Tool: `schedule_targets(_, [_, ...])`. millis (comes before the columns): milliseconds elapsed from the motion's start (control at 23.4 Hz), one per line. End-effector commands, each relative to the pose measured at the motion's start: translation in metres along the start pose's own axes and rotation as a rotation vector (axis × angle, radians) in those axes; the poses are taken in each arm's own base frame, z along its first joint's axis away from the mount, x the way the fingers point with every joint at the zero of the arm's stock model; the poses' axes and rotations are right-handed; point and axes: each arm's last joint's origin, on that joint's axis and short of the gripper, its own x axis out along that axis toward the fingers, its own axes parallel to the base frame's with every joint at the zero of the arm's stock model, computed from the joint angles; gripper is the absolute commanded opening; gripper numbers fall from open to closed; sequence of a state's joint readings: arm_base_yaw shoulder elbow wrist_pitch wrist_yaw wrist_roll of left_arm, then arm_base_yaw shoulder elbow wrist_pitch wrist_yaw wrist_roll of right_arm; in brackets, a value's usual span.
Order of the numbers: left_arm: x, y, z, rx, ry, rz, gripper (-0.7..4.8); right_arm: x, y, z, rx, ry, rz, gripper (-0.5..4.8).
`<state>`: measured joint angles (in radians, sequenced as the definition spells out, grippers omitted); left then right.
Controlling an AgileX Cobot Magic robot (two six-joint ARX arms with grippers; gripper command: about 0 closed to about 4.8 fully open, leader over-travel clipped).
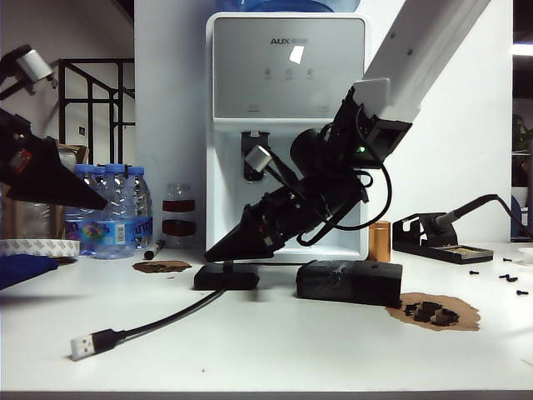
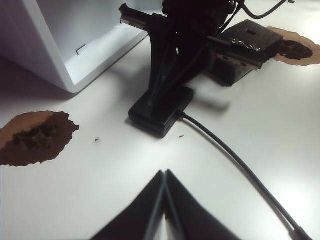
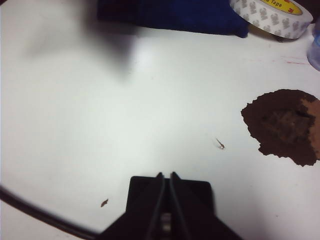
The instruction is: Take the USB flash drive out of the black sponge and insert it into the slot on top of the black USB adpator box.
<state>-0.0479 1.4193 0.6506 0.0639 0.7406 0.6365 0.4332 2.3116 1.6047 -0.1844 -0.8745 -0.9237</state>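
Two steps look done, I judge: my right gripper, clenched on the USB flash drive, hovers at lower centre over the black USB adpator box; insertion remains. Left gripper is clenched, idle.

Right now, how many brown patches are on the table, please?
2 brown patches: one left of the black USB adpator box below the right end effector; one right of the black sponge. Left end effector hovers left. More may be hidden.
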Motion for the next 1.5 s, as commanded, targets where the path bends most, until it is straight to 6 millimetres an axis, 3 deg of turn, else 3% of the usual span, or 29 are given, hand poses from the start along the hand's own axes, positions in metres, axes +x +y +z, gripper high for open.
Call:
schedule_targets(43, [-0.001,0.001,0.003,0.017,-0.017,0.001,-0.04,-0.003,0.007,0.006,0.085,-0.067,0.098,-0.03])
schedule_targets(385, [-0.001,0.001,0.003,0.017,-0.018,-0.002,-0.04,-0.001,0.001,0.016,0.039,-0.14,0.077,-0.04])
schedule_targets(940, [-0.001,0.001,0.003,0.017,-0.019,-0.002,-0.04,0.002,0.003,0.002,-0.005,0.061,-0.018,-0.03])
schedule_targets(1496, [-0.001,0.001,0.003,0.016,-0.017,-0.002,-0.04,0.004,0.002,0.001,-0.049,0.054,-0.024,-0.04])
